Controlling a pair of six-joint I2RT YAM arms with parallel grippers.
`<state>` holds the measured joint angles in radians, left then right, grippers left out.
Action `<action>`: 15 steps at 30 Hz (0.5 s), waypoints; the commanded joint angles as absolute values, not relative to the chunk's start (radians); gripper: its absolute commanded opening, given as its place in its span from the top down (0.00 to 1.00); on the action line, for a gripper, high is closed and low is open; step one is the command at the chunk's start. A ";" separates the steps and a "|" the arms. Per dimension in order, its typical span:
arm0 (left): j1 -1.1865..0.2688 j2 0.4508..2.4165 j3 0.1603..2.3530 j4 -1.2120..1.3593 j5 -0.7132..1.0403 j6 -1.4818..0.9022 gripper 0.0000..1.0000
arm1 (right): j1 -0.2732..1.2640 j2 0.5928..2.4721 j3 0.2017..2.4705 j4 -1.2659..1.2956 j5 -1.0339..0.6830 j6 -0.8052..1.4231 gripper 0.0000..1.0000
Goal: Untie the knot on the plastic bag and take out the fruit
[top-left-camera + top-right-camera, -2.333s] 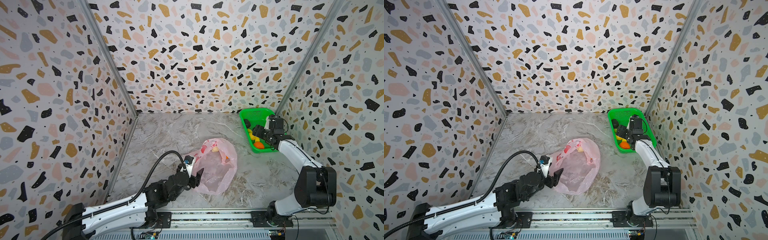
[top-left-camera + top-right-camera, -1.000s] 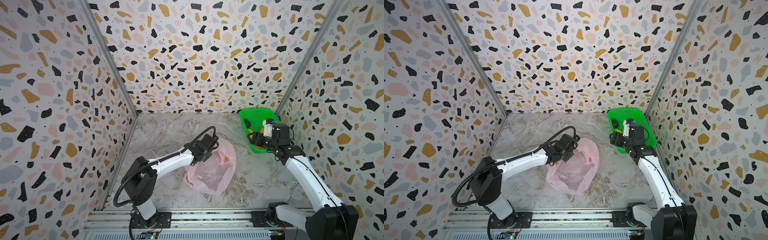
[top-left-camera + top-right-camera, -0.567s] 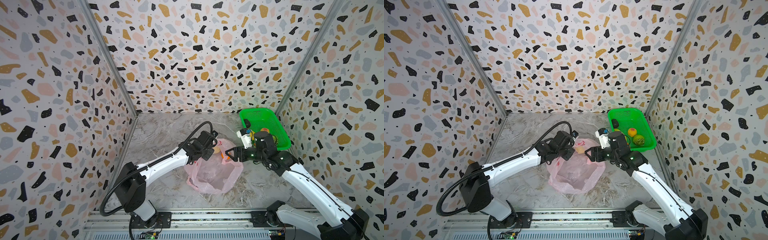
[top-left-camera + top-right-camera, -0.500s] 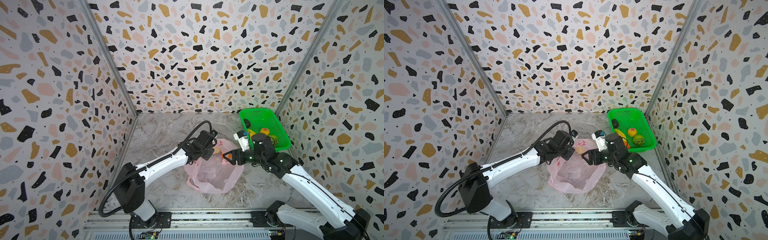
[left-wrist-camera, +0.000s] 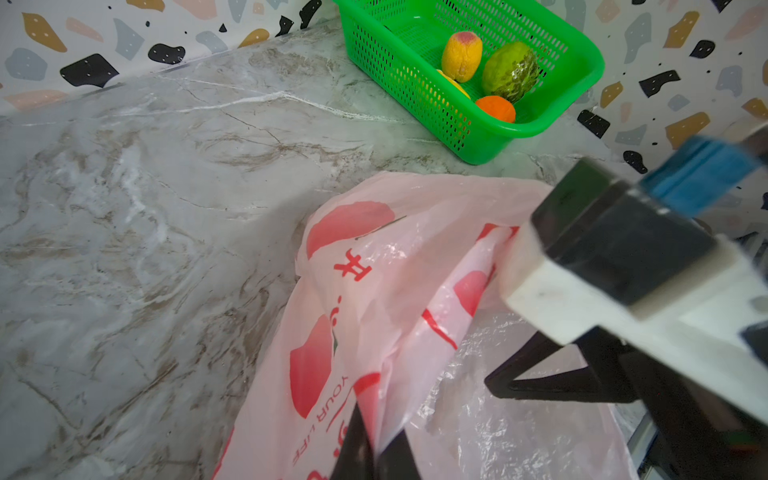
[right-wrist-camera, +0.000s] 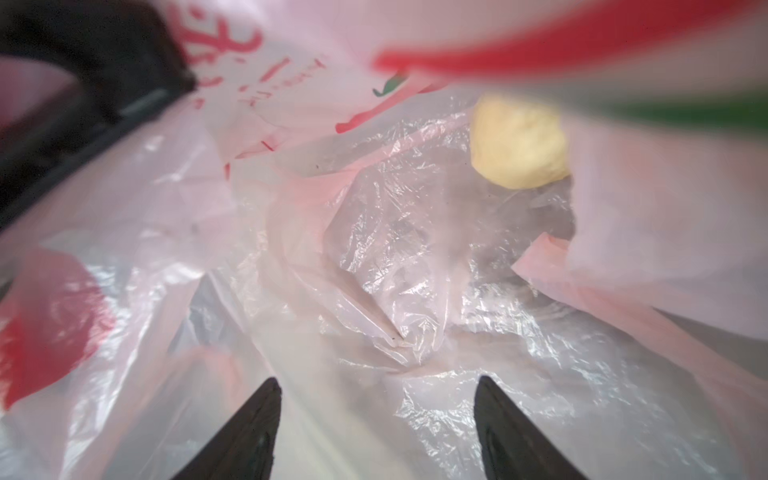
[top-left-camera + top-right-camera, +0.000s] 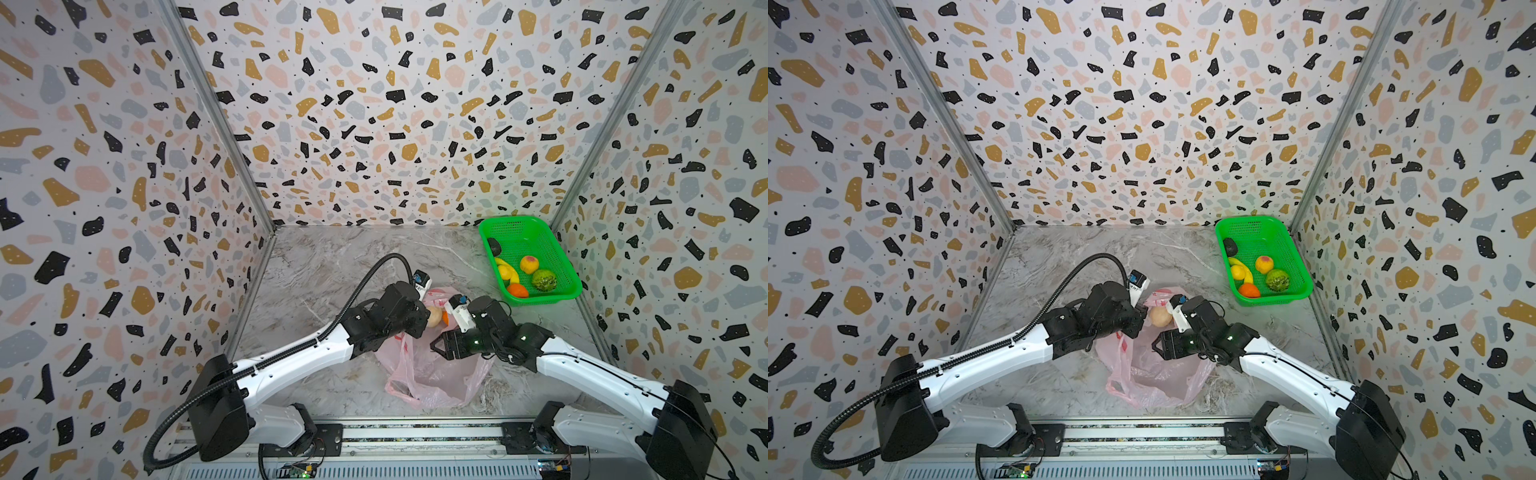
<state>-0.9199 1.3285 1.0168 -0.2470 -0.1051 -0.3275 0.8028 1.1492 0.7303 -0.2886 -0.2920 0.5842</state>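
The pink plastic bag lies crumpled at the middle of the floor, its mouth held up. My left gripper is shut on a fold of the bag's rim. My right gripper is open, its tips inside the bag's mouth, nothing between them. A pale beige lump of fruit lies deeper in the bag, with an orange beside it. The knot shows in no view.
A green basket stands at the back right against the wall, holding a banana, a peach, a bumpy green ball, an orange and a dark oval. Speckled walls enclose three sides.
My right arm has swung from the basket over to the bag and pushed its open jaws into the mouth. My left gripper has closed on the bag's rim and holds it up.
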 commanded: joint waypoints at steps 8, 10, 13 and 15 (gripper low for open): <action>-0.930 1.297 0.971 -0.129 -0.065 -0.382 1.00 | 0.829 1.254 0.704 -0.090 -0.039 0.699 0.24; -0.939 1.296 0.951 -0.110 -0.042 -0.385 1.00 | 0.795 1.281 0.711 -0.074 -0.025 0.729 0.17; -0.953 1.301 0.940 -0.097 -0.025 -0.390 1.00 | 0.723 1.282 0.687 -0.034 -0.009 0.769 0.17; -0.957 1.303 0.935 -0.101 -0.030 -0.388 1.00 | 0.698 1.265 0.689 -0.037 0.033 0.779 0.17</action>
<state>-0.9466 1.3113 0.9470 -0.1478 -0.0563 -0.3805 0.7277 1.2953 0.6773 -0.0704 -0.0532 0.7277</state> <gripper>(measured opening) 0.047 0.831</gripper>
